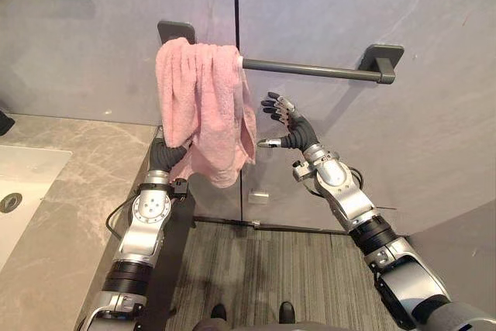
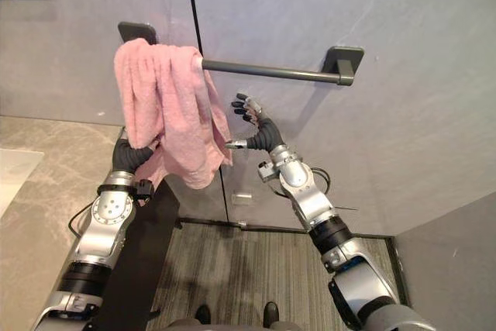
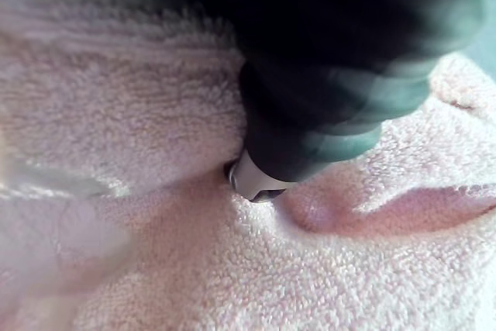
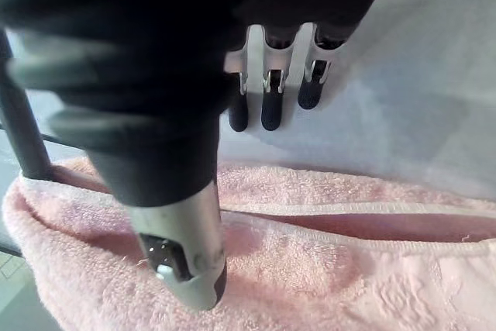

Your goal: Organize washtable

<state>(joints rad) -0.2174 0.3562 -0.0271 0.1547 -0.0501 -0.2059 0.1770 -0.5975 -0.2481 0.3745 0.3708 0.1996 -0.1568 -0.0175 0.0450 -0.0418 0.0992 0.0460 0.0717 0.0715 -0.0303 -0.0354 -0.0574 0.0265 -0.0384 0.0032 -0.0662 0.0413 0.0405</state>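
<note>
A pink towel (image 1: 203, 106) hangs bunched over the left end of a dark grey towel bar (image 1: 310, 70) fixed to a grey wall (image 1: 349, 5), at about 11 o'clock from the middle of the head view. The bare bar runs on towards 2 o'clock.

The left hand (image 1: 167, 154) reaches up into the towel's lower folds at the cloth's 8 o'clock. Its fingers are buried in the fabric, so whether they grip it cannot be told.

The right hand (image 1: 291, 125) is raised at the towel's 3 o'clock, just beside its hanging edge, with fingers spread and straight, thumb pointing towards the cloth and nothing in its grasp.

A grey marbled countertop (image 1: 85, 191) with a white sink (image 1: 23, 184) lies at 8 to 9 o'clock.
</note>
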